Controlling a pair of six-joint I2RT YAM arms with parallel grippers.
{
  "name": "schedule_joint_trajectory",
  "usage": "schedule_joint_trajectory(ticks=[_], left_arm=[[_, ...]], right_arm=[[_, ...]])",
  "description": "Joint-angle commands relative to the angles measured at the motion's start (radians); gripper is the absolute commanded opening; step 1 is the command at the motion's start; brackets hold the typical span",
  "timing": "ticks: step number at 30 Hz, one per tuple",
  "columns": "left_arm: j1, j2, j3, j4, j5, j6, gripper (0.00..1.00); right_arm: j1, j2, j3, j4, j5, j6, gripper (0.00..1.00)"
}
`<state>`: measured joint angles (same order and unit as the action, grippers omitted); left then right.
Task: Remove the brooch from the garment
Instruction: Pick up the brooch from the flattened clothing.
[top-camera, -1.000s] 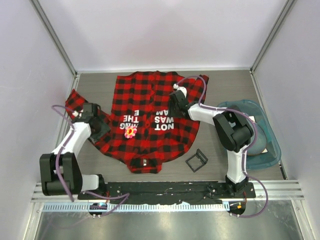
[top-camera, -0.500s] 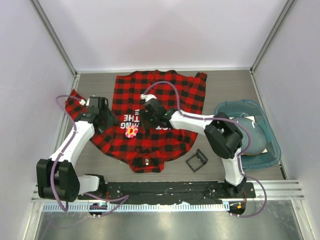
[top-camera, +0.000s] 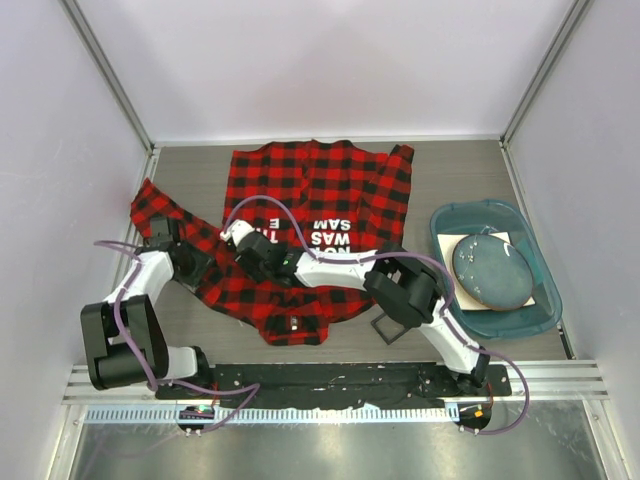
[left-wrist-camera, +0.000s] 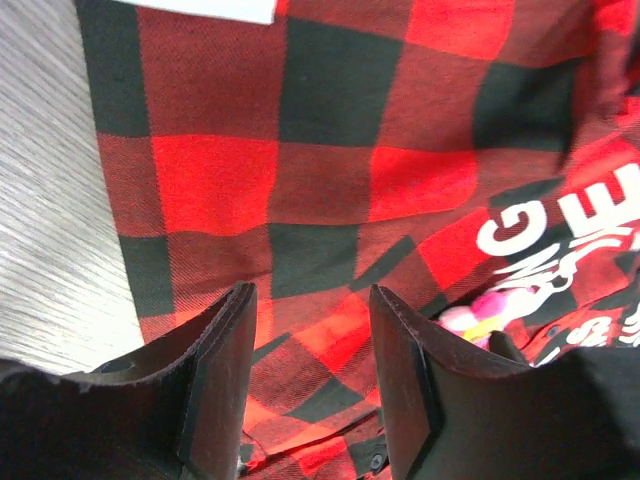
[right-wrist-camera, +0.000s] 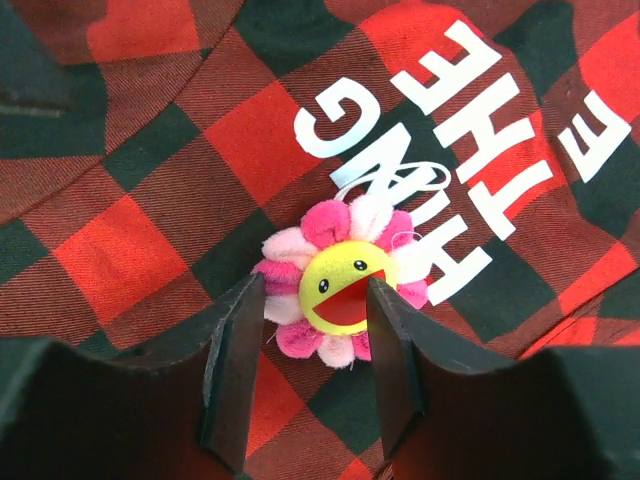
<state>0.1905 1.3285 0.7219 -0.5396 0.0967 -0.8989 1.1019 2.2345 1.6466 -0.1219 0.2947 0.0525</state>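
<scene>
The garment (top-camera: 330, 185) is a red-and-black check flannel shirt with white lettering, spread flat on the table. The brooch (right-wrist-camera: 340, 280) is a pink flower with a yellow smiling centre, pinned beside the lettering (right-wrist-camera: 480, 130). My right gripper (right-wrist-camera: 312, 300) is open, its jaws either side of the brooch, just above the cloth. In the top view the right gripper (top-camera: 252, 258) hides the brooch. My left gripper (top-camera: 195, 262) is open and empty over the shirt's left edge (left-wrist-camera: 330, 170). The left wrist view shows a bit of the brooch (left-wrist-camera: 468, 318) past the right finger.
A teal basin (top-camera: 470, 207) with a grey round dish (top-camera: 490, 268) stands at the right. A black square frame (top-camera: 385, 326) lies by the shirt's collar end, partly under the right arm. Bare grey table (left-wrist-camera: 50, 200) lies left of the shirt.
My right arm has swung left across the shirt and now covers the brooch in the top view. My left gripper has drawn back down and left to the shirt's edge.
</scene>
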Motion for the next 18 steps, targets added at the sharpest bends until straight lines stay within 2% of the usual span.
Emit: schedule_joint_trajectory(ticks=[1, 4, 9, 14, 16, 17, 18], left_arm=[[0.024, 0.028, -0.03, 0.047, 0.037, -0.002, 0.52], [0.033, 0.035, -0.042, 0.059, 0.038, 0.0, 0.52], [0.038, 0.038, -0.044, 0.055, 0.028, 0.012, 0.51], [0.041, 0.026, -0.044, 0.052, 0.02, 0.015, 0.5], [0.041, 0.024, -0.044, 0.049, 0.02, 0.02, 0.5], [0.041, 0.024, -0.044, 0.046, 0.02, 0.021, 0.5], [0.041, 0.026, -0.044, 0.046, 0.018, 0.023, 0.5]], right_arm=[[-0.01, 0.016, 0.045, 0.028, 0.004, -0.048, 0.51], [-0.01, 0.028, 0.042, 0.033, 0.017, -0.048, 0.62], [-0.007, 0.043, 0.019, 0.025, 0.03, -0.045, 0.7], [0.012, 0.089, 0.038, -0.013, 0.081, -0.04, 0.72], [0.032, 0.096, 0.038, -0.005, 0.151, -0.048, 0.71], [0.036, 0.097, 0.042, -0.007, 0.178, -0.048, 0.7], [0.036, 0.099, 0.044, -0.007, 0.198, -0.046, 0.63]])
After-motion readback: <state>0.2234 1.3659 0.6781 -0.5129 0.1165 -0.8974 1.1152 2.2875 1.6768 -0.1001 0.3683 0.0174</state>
